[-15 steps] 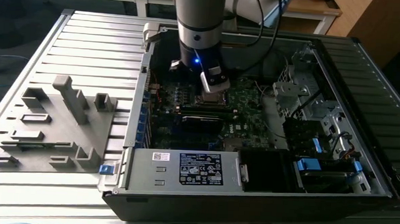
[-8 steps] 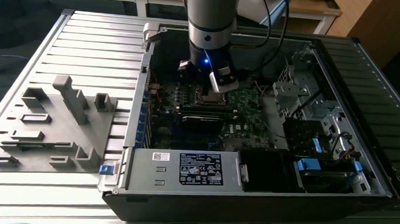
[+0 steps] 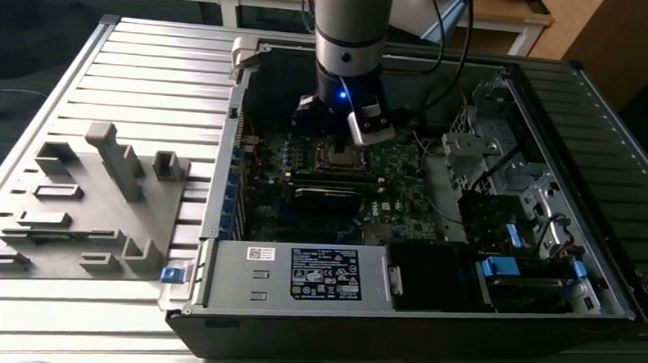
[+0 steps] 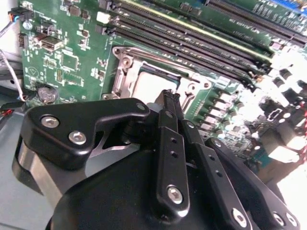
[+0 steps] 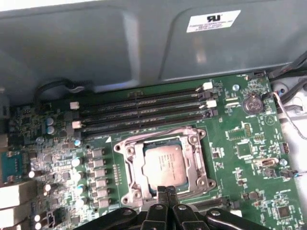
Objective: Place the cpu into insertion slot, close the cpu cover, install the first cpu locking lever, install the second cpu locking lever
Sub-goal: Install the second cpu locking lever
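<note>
- So, exterior view: we see the arm reaching down into the open computer case (image 3: 590, 103), gripper (image 3: 342, 149) low over the socket area of the motherboard (image 3: 395, 193). White-labelled power supply box (image 3: 298, 275) sits at the case's near edge. Grey fixture tray (image 3: 82, 212) lies on the slatted table (image 3: 154, 67), toward the exterior view's left of the case.
- First wrist view: we see the cpu (image 5: 163, 164) lying flat in the socket, silver top up. The cpu cover (image 5: 165, 165) is down around it, framing the chip through its window. Gripper (image 5: 166, 191) fingertips are pressed together, nothing between them, tip right at the cover's edge; contact we cannot tell. Memory slots (image 5: 144, 112) run beside the socket.
- Second wrist view: gripper (image 4: 168, 96) fingers (image 4: 165, 124) closed tight, empty, tip over the edge of the cpu cover (image 4: 127, 67). The cpu (image 4: 148, 81) shows partly behind the fingers. A coin battery (image 4: 45, 93) sits on the board, well apart from the socket.
</note>
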Robot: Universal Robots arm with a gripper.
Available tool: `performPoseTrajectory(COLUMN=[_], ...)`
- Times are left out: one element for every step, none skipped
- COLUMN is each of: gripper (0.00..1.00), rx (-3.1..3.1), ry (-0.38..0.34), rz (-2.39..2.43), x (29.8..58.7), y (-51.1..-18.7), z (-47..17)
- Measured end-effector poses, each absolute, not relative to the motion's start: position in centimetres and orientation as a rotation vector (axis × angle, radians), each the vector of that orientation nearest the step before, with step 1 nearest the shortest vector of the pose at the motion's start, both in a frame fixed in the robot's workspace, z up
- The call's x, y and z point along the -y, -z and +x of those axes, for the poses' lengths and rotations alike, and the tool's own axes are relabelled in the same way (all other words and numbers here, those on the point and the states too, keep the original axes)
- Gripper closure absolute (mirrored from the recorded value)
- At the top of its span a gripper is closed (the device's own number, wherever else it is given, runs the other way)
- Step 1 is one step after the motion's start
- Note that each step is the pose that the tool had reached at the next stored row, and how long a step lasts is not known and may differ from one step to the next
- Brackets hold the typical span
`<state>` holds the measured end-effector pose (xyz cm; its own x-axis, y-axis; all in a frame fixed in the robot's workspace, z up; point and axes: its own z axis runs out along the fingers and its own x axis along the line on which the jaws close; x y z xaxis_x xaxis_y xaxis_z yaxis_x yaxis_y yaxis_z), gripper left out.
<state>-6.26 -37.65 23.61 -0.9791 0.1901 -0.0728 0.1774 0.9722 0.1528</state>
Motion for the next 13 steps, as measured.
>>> performPoseTrajectory(gripper=[0.89, 0.89, 0.89, 0.89, 0.89, 0.89, 0.89, 0.89, 0.89, 0.89, 0.89, 0.89, 0.89], rx=[-3.033, -3.033, -3.033, -3.032, -3.032, -3.031, -3.031, -3.03, -3.03, -3.03, -3.029, -3.029, -3.028], ry=[-0.216, -0.209, -0.2, -0.188, -0.177, -0.165, -0.152, -0.141, -0.131, -0.123, -0.117, -0.112, -0.107], rz=[0.285, 0.286, 0.288, 0.291, 0.293, 0.296, 0.298, 0.3, 0.302, 0.303, 0.306, 0.308, 0.31], x=[37.5, 37.3, 37.2, 37.1, 37.0, 36.9, 36.8, 36.7, 36.5, 36.4, 36.2, 36.1, 35.9], y=[-23.6, -23.6, -23.5, -23.5, -23.5, -23.5, -23.4, -23.4, -23.4, -23.3, -23.3, -23.3, -23.2], z=[-6.2, -6.1, -6.1, -6.0, -5.9, -5.8, -5.8, -5.7, -5.6, -5.6, -5.5, -5.4, -5.4])
